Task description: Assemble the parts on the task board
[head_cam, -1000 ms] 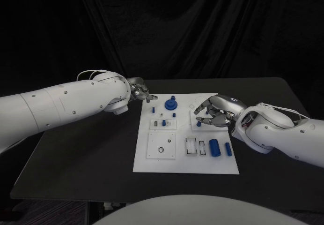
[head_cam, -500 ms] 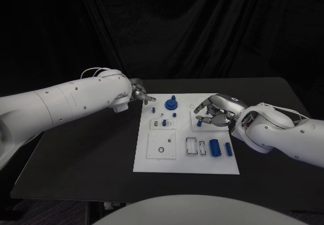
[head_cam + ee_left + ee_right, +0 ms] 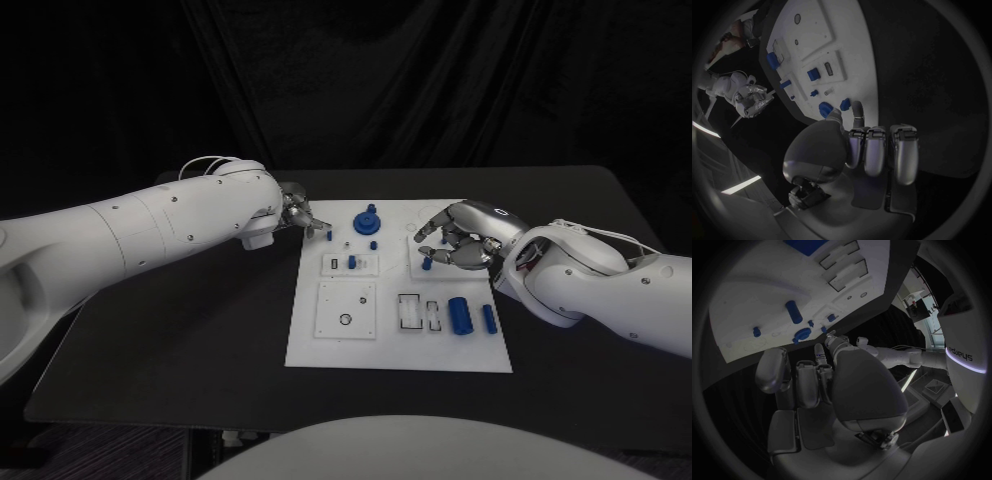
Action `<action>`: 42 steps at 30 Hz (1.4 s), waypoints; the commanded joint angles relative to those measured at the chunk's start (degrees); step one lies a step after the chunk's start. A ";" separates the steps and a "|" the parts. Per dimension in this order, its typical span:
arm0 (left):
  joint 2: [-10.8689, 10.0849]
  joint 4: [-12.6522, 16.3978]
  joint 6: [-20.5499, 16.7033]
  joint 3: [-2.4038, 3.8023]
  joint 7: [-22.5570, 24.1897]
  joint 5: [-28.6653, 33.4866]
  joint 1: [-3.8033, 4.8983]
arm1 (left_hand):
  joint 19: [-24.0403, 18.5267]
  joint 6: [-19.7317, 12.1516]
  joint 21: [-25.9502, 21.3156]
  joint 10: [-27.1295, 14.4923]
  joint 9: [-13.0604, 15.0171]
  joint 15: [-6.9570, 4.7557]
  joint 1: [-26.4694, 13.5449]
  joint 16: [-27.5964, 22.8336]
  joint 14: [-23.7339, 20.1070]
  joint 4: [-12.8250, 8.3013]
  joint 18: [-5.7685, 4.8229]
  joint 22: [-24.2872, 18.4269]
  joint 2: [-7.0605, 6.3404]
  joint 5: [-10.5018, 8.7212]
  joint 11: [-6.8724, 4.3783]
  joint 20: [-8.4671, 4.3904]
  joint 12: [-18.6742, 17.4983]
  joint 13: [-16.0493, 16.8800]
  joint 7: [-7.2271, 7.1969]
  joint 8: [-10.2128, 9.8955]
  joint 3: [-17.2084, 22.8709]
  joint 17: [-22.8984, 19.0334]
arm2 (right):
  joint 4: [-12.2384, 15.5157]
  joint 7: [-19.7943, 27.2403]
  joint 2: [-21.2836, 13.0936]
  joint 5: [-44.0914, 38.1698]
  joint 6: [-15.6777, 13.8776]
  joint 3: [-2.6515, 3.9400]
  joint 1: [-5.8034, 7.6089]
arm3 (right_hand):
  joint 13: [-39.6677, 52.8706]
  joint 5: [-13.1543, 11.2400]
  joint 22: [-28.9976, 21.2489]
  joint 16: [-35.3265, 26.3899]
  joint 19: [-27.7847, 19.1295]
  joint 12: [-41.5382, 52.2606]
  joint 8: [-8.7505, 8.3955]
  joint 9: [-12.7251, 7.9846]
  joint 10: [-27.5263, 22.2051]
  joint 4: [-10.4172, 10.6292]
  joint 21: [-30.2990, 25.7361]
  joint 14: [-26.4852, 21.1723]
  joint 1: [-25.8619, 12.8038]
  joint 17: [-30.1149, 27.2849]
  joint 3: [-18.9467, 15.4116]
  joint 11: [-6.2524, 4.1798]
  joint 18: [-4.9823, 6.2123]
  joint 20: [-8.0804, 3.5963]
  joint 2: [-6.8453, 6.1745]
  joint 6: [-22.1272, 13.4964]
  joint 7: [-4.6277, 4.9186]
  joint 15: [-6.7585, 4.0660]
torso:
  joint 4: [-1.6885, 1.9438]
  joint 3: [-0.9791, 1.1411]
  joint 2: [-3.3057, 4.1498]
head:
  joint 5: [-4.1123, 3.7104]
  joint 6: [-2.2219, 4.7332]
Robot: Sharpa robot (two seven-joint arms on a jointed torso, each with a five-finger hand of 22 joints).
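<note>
The white task board lies in the middle of the black table, long side running away from the robot. The left hand hangs at the board's far left corner, fingers curled in with one stretched toward a small blue peg near that edge; from the wrist camera I can't make out anything held in it, and the fingertip looks just short of the peg, though I can't say for certain whether they touch. Just beside it stands the big round blue knob at the board's far end. The right hand sits over the right side of the board with its fingers bent inward above a short blue pin; whether it actually has hold of that pin I cannot tell. Nearer the robot, a fat blue cylinder and a thinner blue rod lie side by side on the board's right half, well apart from both hands
</note>
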 commanded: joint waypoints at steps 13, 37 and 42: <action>0.15 0.15 -1.58 0.05 3.18 0.26 -0.52 | 6.02 -2.48 -0.20 6.05 0.43 0.54 -0.21 -0.81 5.08 -0.20 -0.80 15.09 0.68 1.41 0.50 0.42 0.20 15.09 0.95 -1.72 -1.25 12.88 | 0.02 -1.15 0.04 -0.06 -0.05 0.04 -0.10 | 5.71 0.39 7.99 0.08 0.14 0.11 -0.02 -0.11 -0.03 0.04 -0.25 2.80 0.62 1.27 0.55 -0.20 0.16 -0.07 0.30 0.26 0.04 -0.02 | -0.01 0.00 -0.03 | -0.35 0.00; 1.89 -1.79 -1.92 0.05 2.89 0.26 -0.56 | 6.02 -3.19 -0.20 6.05 0.51 0.81 0.45 -1.07 4.84 -0.27 -0.80 15.09 0.64 2.42 0.80 0.71 0.20 15.09 1.28 -2.47 -1.50 12.28 | 0.27 -1.61 0.11 -0.06 0.75 0.04 -0.10 | 5.65 0.50 7.96 0.03 0.10 0.05 -0.06 -0.14 -0.09 -0.01 -0.40 2.78 0.73 1.21 0.71 -0.20 0.18 -0.08 0.38 0.24 0.04 -0.02 | 0.00 -0.01 0.00 | -0.36 0.00; 2.37 -2.39 -1.27 0.06 2.58 0.26 -0.59 | 6.02 -3.06 -0.20 6.05 0.64 0.88 1.08 -1.08 4.82 -0.49 -0.80 15.09 0.63 2.51 0.84 0.80 0.20 15.09 1.28 -2.48 -1.41 12.26 | 0.27 -1.73 0.16 -0.06 0.95 0.04 -0.10 | 5.54 0.56 7.92 -0.04 0.05 -0.04 -0.08 -0.16 -0.18 -0.06 -0.57 2.75 0.80 1.12 0.82 -0.20 0.21 -0.08 0.42 0.23 0.05 -0.02 | -0.01 -0.01 0.00 | -0.46 0.00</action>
